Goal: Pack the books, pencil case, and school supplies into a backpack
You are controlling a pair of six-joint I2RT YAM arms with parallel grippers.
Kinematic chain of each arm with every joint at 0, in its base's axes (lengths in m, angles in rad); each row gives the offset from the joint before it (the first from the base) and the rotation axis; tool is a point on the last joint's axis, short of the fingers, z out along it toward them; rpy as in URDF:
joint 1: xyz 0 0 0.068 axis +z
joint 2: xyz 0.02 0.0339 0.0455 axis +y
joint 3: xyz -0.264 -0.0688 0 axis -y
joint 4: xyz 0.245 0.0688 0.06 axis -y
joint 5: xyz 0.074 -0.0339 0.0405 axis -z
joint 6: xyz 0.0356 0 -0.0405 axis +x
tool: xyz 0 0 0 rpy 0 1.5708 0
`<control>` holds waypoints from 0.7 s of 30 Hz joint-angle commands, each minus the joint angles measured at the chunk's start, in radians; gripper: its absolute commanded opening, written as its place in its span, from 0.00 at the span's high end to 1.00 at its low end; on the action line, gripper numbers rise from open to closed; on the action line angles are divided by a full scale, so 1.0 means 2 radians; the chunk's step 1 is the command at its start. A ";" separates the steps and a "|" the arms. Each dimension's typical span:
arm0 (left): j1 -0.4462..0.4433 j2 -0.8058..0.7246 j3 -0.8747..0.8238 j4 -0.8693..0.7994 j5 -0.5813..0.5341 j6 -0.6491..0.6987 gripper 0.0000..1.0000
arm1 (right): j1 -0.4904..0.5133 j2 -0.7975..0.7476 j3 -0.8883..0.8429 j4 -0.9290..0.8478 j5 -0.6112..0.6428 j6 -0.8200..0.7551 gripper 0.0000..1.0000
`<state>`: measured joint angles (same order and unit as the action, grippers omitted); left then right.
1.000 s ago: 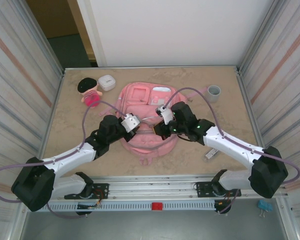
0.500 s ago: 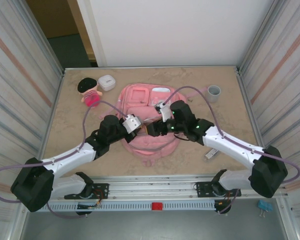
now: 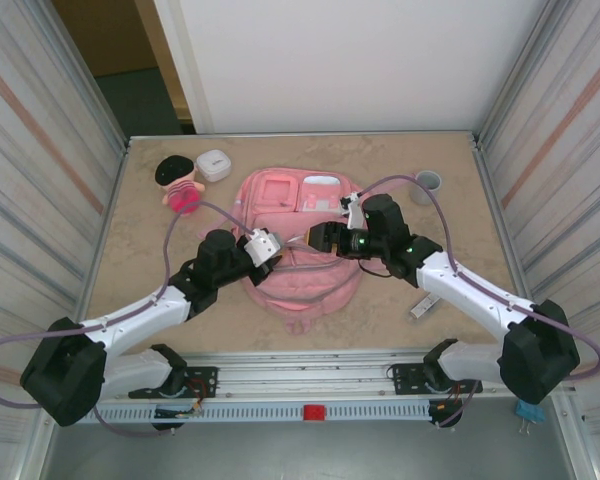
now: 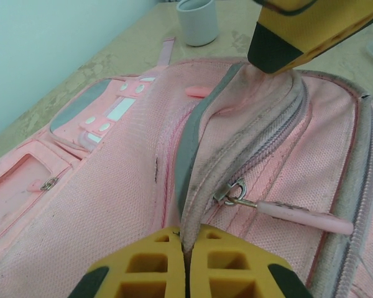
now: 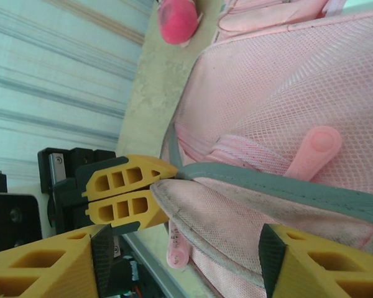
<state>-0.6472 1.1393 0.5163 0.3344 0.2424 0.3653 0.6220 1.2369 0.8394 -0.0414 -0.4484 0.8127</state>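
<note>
Mid-frame from above, the left gripper (image 3: 282,250) pinches the grey edge of the backpack (image 3: 270,190) tight, and the right gripper (image 3: 308,240), fingers apart, sits just right of it, facing that edge.

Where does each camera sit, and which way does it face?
Top external: overhead behind the robot, looking down on the table; left arm, right arm show.
Left wrist: over the backpack, facing the grey cup; left gripper pinches the fabric.
Right wrist: facing the left gripper; right gripper open.
Wrist views share the backpack and left gripper.
</note>
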 commanded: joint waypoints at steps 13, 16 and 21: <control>0.001 -0.040 0.044 -0.015 0.061 -0.036 1.00 | 0.057 -0.051 0.037 -0.099 0.100 -0.446 0.33; 0.012 -0.042 0.047 -0.022 0.074 -0.042 1.00 | 0.062 -0.033 0.028 -0.090 0.092 -0.556 0.33; 0.023 -0.038 0.058 -0.039 0.096 -0.037 1.00 | 0.059 -0.001 0.031 -0.061 0.074 -0.629 0.36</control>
<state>-0.6083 1.1049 0.5625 0.1883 0.3618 0.3122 0.7448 1.2057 0.8974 -0.2008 -0.2825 -0.2447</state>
